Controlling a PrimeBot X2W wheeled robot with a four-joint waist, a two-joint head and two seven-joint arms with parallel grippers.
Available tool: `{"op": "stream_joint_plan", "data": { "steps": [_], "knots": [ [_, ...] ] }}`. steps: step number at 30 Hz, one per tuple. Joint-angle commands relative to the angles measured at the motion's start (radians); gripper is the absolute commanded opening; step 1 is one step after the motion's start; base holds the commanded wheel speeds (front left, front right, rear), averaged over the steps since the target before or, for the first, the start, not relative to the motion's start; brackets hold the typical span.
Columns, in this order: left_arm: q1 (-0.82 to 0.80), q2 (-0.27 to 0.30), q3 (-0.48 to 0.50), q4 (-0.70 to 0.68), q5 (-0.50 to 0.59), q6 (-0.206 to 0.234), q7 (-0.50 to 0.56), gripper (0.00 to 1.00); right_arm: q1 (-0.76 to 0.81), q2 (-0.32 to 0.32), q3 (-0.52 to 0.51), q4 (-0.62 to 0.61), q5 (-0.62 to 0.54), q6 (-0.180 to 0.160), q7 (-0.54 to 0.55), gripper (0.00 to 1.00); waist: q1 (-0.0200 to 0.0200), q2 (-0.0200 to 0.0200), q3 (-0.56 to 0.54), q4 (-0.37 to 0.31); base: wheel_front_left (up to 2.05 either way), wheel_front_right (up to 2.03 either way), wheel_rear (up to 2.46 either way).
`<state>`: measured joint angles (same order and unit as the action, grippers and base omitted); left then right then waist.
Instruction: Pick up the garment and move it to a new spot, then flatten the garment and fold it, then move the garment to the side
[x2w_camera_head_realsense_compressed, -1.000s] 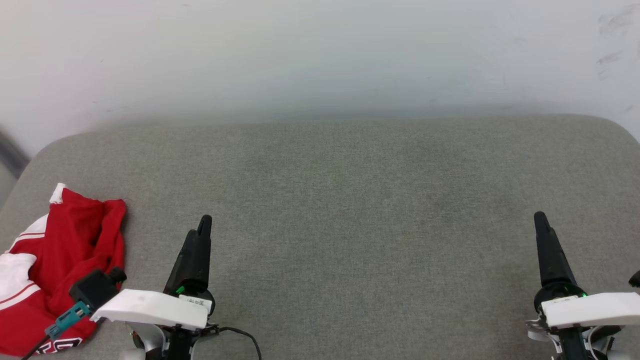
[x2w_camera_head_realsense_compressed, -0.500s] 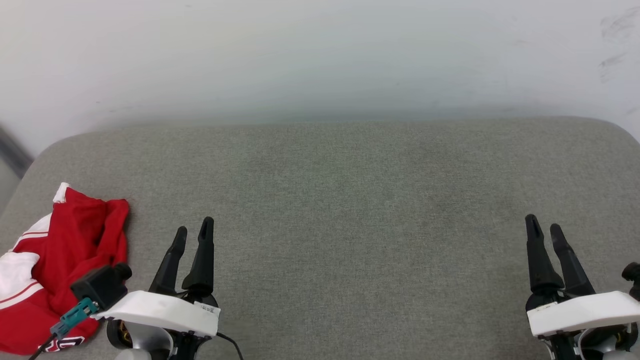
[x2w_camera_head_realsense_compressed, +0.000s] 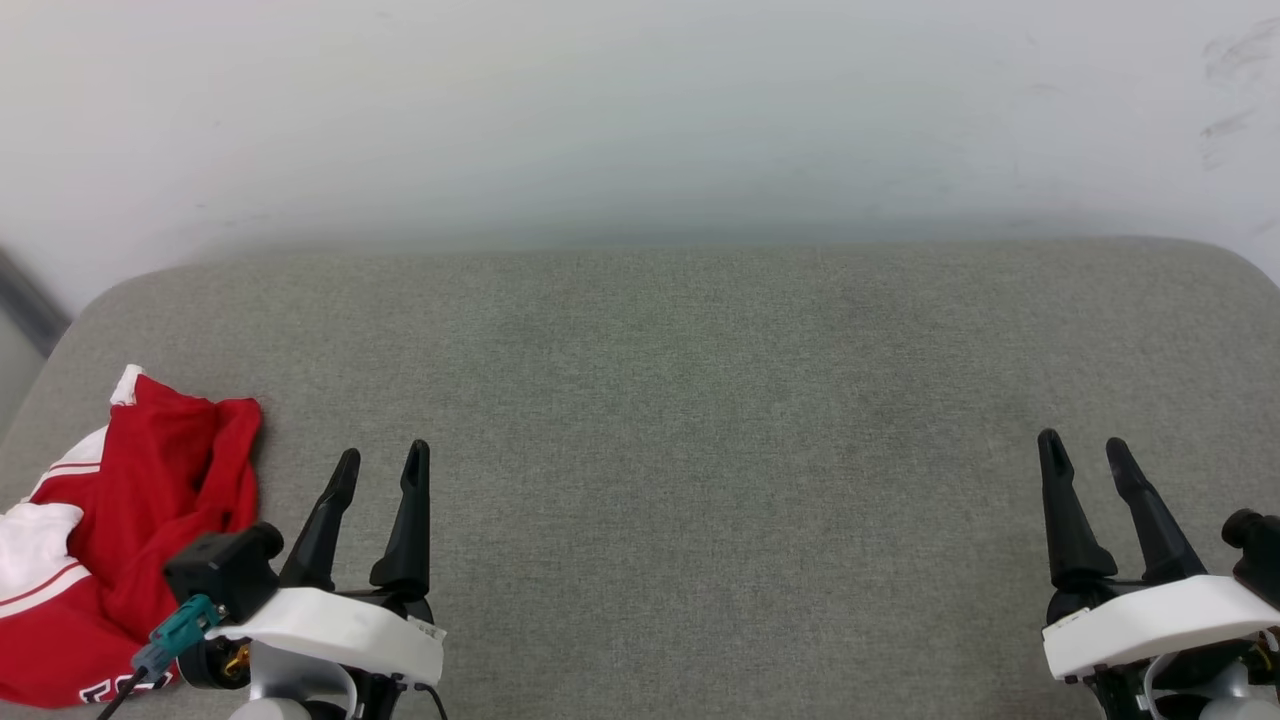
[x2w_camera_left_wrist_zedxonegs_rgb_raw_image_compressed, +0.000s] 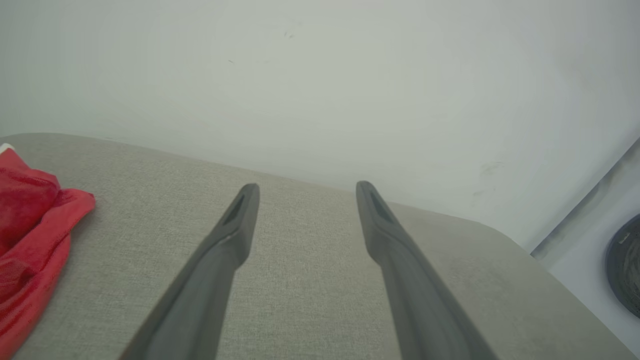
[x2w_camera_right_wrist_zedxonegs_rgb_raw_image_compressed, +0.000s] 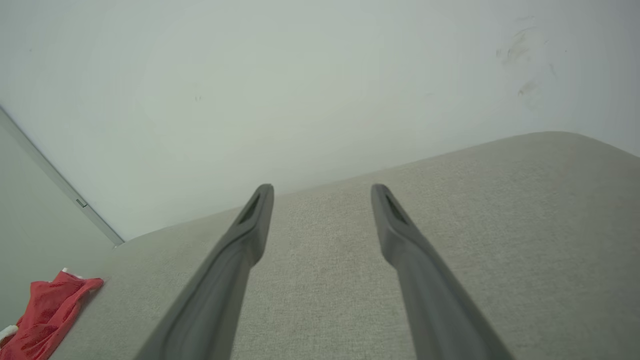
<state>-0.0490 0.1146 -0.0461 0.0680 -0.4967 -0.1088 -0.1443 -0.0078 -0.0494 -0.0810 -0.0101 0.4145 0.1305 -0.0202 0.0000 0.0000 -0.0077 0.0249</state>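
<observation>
- The red sports jersey (x2w_camera_head_realsense_compressed: 150, 500), with a white sleeve and red-and-white striped trim, lies crumpled in a heap at the left end of the grey woven fabric surface (x2w_camera_head_realsense_compressed: 700, 400), close to its rounded corner.
- A bit of black, white-outlined lettering (x2w_camera_head_realsense_compressed: 110, 688) shows at the heap's lower edge in the head view.
- The left gripper (x2w_camera_head_realsense_compressed: 383, 452) hangs just to the right of the jersey. Its two long dark jaws are spread wide, with nothing between them and clear of the cloth.
- In the left wrist view the same gripper (x2w_camera_left_wrist_zedxonegs_rgb_raw_image_compressed: 307, 186) points across bare fabric towards the pale wall (x2w_camera_left_wrist_zedxonegs_rgb_raw_image_compressed: 320, 75), and the jersey (x2w_camera_left_wrist_zedxonegs_rgb_raw_image_compressed: 25, 220) sits off to the left of its fingers.
- A black camera block (x2w_camera_head_realsense_compressed: 222, 570) with a teal plug (x2w_camera_head_realsense_compressed: 180, 622) on the left wrist overlaps the jersey in the head view; I cannot tell whether they touch.
- The right gripper (x2w_camera_head_realsense_compressed: 1083, 441) is well away at the right end of the surface, its jaws equally wide and empty.
- From the right wrist, that gripper (x2w_camera_right_wrist_zedxonegs_rgb_raw_image_compressed: 322, 187) faces the wall, with the jersey (x2w_camera_right_wrist_zedxonegs_rgb_raw_image_compressed: 47, 310) small in the far lower left.
- Faint dark scuffs (x2w_camera_head_realsense_compressed: 1235, 50) mark the wall at upper right.
</observation>
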Motion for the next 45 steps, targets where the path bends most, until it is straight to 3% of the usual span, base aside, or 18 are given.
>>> {"op": "stream_joint_plan", "data": {
  "steps": [1,23,45],
  "knots": [
    [0.0,0.009,-0.004,-0.011,0.025,0.003,-0.008,1.0,0.004,-0.002,-0.002,-0.017,-0.027,0.0,0.002,1.0,0.0,0.0,0.0,0.0,0.0,0.0,0.0],
    [0.011,0.024,-0.045,0.03,0.21,0.004,-0.061,1.0,0.03,-0.002,-0.015,-0.066,-0.244,0.0,0.035,1.0,0.0,0.0,-0.004,0.011,0.0,0.0,0.0],
    [0.003,0.009,-0.044,0.087,0.289,-0.02,-0.105,1.0,0.042,-0.002,-0.031,-0.079,-0.34,0.0,0.019,1.0,0.0,0.0,-0.004,0.018,0.0,0.0,0.0]
  ]
}}
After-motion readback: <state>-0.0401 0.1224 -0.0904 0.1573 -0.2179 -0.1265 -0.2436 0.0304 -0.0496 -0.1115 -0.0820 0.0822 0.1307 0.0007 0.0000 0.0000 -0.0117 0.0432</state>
